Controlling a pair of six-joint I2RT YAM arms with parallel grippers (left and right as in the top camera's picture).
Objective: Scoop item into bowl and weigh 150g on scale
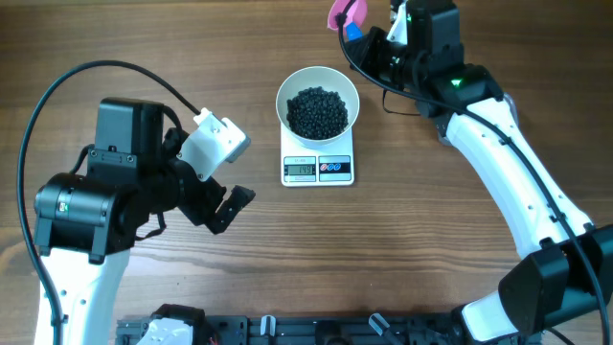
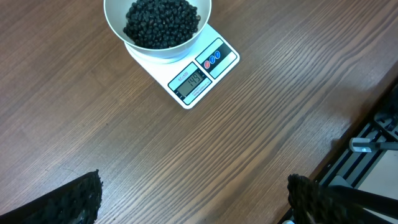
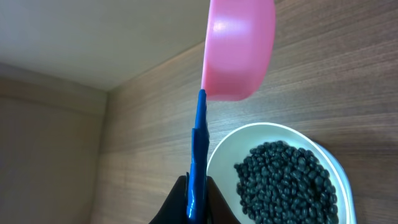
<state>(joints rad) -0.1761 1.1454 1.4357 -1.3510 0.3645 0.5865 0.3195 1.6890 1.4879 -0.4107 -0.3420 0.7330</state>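
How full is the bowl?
Partly full: the bowl holds a heap of black pellets, with bare white wall above them.

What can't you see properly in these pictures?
- Numbers on the scale: too small in the overhead view, blurry in the left wrist view.
- Inside of the pink scoop: the right wrist view shows only its outside, and the overhead view's top edge cuts it off.
- Bowl: cut off by the right wrist view's bottom edge.

You are looking at a brown wooden surface (image 1: 287,268) with long grain running across it, lit softly and evenly. Past its far edge, the right wrist view gives you a plain beige area (image 3: 74,43); whether it is wall or floor, you cannot tell. A dark rail (image 1: 316,331) runs along the near edge.
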